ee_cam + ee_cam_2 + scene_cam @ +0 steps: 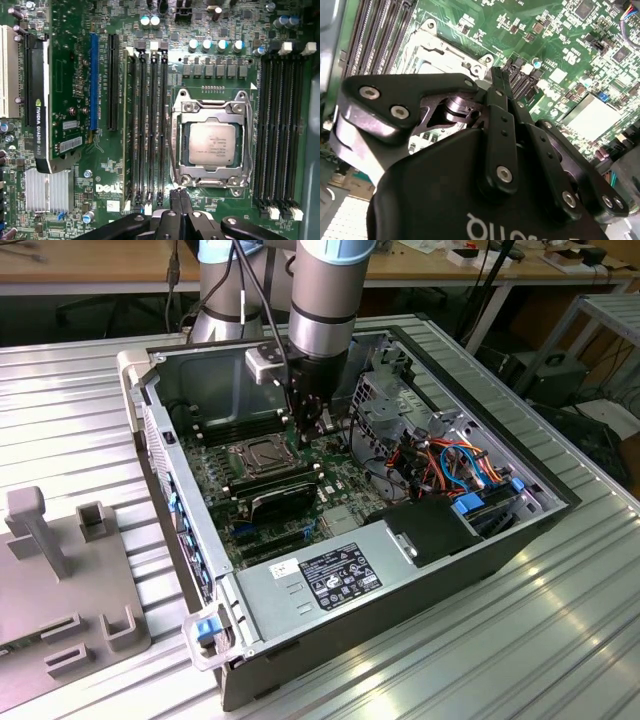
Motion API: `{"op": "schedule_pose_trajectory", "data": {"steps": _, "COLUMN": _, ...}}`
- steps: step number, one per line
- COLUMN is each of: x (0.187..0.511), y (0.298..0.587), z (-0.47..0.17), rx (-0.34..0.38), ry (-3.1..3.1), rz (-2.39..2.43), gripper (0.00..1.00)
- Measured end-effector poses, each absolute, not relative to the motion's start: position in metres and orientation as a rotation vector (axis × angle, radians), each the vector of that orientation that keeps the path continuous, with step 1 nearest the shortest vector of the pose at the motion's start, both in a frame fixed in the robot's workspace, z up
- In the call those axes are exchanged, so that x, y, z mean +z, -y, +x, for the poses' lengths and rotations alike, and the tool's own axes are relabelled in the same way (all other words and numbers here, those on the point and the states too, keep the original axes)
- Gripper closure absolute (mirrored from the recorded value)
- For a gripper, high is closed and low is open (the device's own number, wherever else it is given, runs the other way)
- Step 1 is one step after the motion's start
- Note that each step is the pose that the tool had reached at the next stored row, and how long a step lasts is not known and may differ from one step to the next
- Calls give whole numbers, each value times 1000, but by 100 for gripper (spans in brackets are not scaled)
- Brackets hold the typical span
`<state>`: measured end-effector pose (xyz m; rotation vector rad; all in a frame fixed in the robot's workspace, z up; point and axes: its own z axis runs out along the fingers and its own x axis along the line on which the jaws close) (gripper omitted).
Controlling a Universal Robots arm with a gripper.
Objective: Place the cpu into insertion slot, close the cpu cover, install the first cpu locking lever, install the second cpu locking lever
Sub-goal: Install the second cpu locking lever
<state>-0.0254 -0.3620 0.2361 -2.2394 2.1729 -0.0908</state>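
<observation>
The cpu (212, 144), a dull silver square, lies flat inside the insertion slot (181, 176) on the green board. The cpu cover (210, 113), a thin silver frame, lies down over the chip's edges. A thin metal lever (172, 150) runs along the socket's side; whether it is latched I cannot tell. My gripper (178, 196) hangs just beside the socket's edge with its two black fingers pressed together and nothing between them. In the exterior view the gripper (311, 430) hovers low over the board, to the exterior view's right of the socket (263, 456). In the second wrist view the fingertips (496, 75) sit near the socket (440, 47).
Long black memory slots (150, 125) flank the socket on both sides. A graphics card (36, 100) and a finned heatsink (46, 189) stand further off. The case walls (190, 530), power supply (340, 575) and cable bundle (450, 465) hem the board in. A grey fixture (60, 570) lies outside.
</observation>
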Motion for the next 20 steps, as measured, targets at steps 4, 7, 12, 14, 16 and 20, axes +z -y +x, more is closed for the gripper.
{"op": "schedule_pose_trajectory", "data": {"steps": 4, "x": 236, "y": 367, "z": -26, "rx": -71, "ry": -2182, "rz": -2249, "gripper": 89}}
{"op": "schedule_pose_trajectory", "data": {"steps": 7, "x": 233, "y": 367, "z": -27, "rx": -50, "ry": -2191, "rz": -2260, "gripper": 89}}
{"op": "schedule_pose_trajectory", "data": {"steps": 12, "x": 226, "y": 369, "z": -33, "rx": -41, "ry": -2188, "rz": -2271, "gripper": 89}}
{"op": "schedule_pose_trajectory", "data": {"steps": 14, "x": 224, "y": 369, "z": -37, "rx": -40, "ry": -2185, "rz": -2274, "gripper": 89}}
{"op": "schedule_pose_trajectory", "data": {"steps": 16, "x": 223, "y": 369, "z": -39, "rx": -39, "ry": -2184, "rz": -2276, "gripper": 89}}
{"op": "schedule_pose_trajectory", "data": {"steps": 20, "x": 221, "y": 369, "z": -44, "rx": -37, "ry": -2183, "rz": -2279, "gripper": 89}}
